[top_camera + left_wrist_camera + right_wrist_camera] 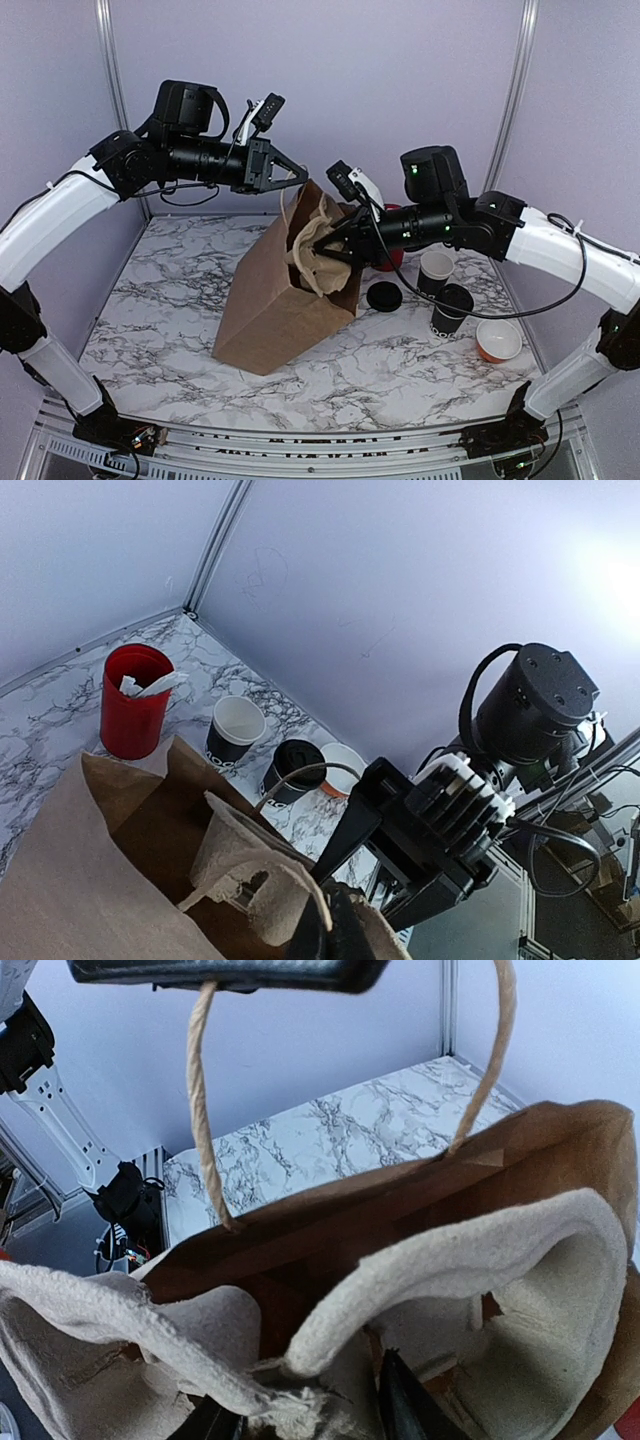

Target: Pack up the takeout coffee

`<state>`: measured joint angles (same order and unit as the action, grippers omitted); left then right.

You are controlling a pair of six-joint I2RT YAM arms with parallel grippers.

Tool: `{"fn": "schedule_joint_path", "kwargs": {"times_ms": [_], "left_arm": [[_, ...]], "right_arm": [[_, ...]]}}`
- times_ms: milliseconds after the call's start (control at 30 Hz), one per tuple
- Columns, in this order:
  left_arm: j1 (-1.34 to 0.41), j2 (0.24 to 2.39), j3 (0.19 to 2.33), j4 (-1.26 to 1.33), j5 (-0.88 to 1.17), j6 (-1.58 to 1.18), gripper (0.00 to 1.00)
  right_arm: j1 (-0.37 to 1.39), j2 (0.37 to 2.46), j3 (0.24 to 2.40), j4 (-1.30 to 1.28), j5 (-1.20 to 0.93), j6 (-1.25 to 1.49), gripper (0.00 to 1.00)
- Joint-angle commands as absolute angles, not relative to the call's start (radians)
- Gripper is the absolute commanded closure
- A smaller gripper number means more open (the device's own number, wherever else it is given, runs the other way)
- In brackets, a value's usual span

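Two arms: both work at the paper bag [268, 312], which stands tilted on the table [150, 290].
Left gripper [298, 178]: closed on the bag's string handle [200, 1110], holding the mouth up.
Right gripper [322, 243]: clamped on a cardboard cup tray [310, 265] that sits partly inside the bag's mouth.
Coffee cup [452, 308]: black and dark-topped, apparently lidded. It stands right of the bag, well apart, with nothing touching it.
Nearby: a loose lid [384, 296] lies between bag and cup, and an open cup [436, 268] stands just behind.
Progress: early, by my judgement, since the coffee is not yet in the tray or bag.
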<state>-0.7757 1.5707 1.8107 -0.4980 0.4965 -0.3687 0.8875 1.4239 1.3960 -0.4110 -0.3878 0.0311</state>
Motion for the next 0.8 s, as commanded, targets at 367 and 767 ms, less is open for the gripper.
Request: {"fn": "schedule_joint_path", "kwargs": {"times_ms": [367, 767], "left_arm": [[-0.798, 1.523, 1.782, -0.404, 0.625, -0.331, 1.00], [-0.796, 1.557, 1.799, -0.296, 0.746, -0.382, 1.00]], "right_arm": [[0.849, 1.480, 1.491, -0.526, -0.375, -0.046, 0.59], [0.806, 1.492, 1.515, -0.611, -0.305, -0.093, 0.59]]}}
